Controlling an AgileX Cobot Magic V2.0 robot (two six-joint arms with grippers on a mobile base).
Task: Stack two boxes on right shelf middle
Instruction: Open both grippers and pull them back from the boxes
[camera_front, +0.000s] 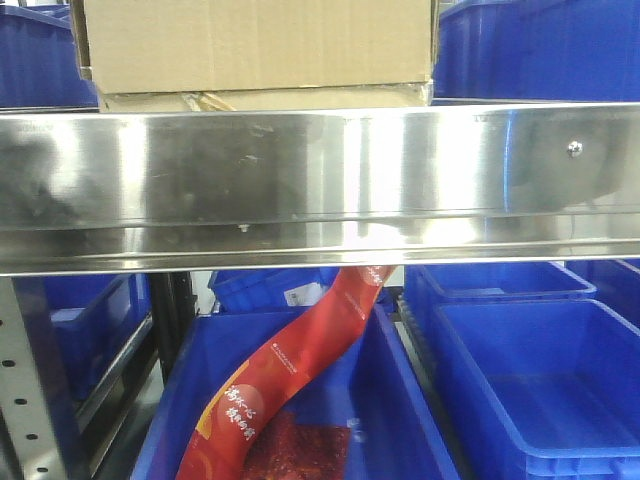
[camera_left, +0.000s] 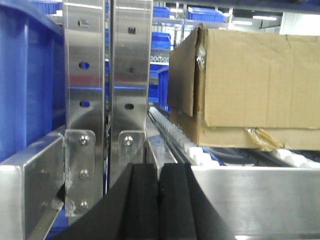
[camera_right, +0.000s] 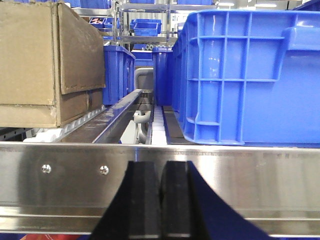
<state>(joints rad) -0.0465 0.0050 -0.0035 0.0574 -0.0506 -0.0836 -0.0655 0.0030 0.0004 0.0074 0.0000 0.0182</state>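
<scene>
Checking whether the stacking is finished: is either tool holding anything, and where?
Nothing. Left tool and right tool are shut, empty, clear of the boxes.

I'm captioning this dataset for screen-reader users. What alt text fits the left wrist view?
A taller cardboard box sits on a flat cardboard box with torn yellowish tape, both on the steel shelf rollers. The left gripper, jaws closed and empty, is in the foreground; perforated grey uprights stand at left.
</scene>
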